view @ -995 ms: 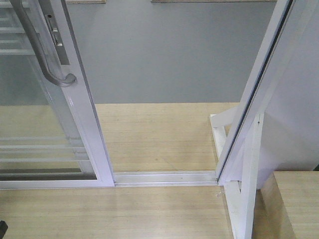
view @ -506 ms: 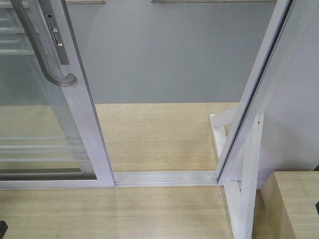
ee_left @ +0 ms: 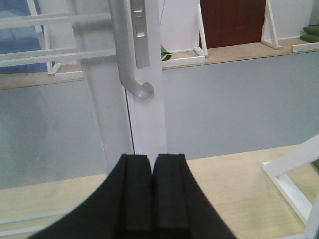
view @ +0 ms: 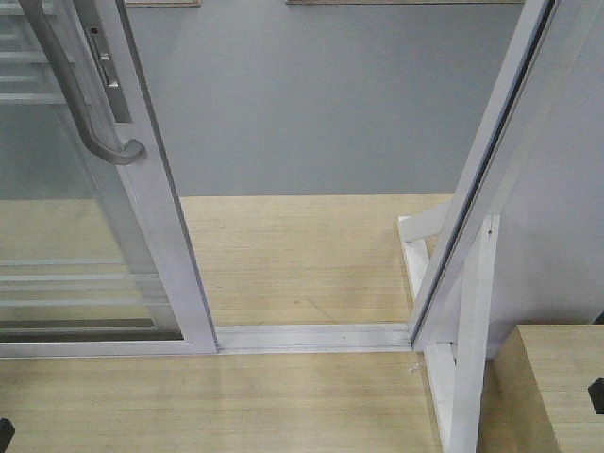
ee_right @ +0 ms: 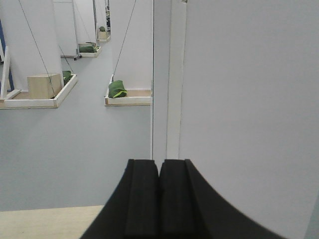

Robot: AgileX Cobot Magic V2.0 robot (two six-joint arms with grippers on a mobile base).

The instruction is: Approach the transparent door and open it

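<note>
Since the earlier front views almost nothing has shifted: the door and frames sit in the same places, and only a small dark shape at the right edge of the front view has crept slightly further into sight.

The transparent door (view: 85, 236) fills the left side of the front view, a clear glass panel in a glossy white frame with thin white horizontal bars across the glass. It is slid to the left, leaving an open gap between its frame edge and the white door post (view: 472, 189) on the right. A curved silver-grey pull handle (view: 80, 104) runs down the door's frame, with a lock plate (view: 104, 71) just beside it. A pale metal floor track (view: 311, 337) spans the gap at the bottom. Light wooden flooring (view: 293, 255) lies on both sides of the track, and grey floor (view: 321, 94) stretches beyond.

In the left wrist view, the left gripper (ee_left: 152, 194) has its black pads pressed together, clenched on nothing. It points at the door's white frame, below the handle's lower end, and is apart from both.

In the right wrist view, the right gripper (ee_right: 159, 199) is likewise clenched with its pads meeting and nothing between them. It faces the white post and a plain white wall panel (ee_right: 249, 109).
</note>
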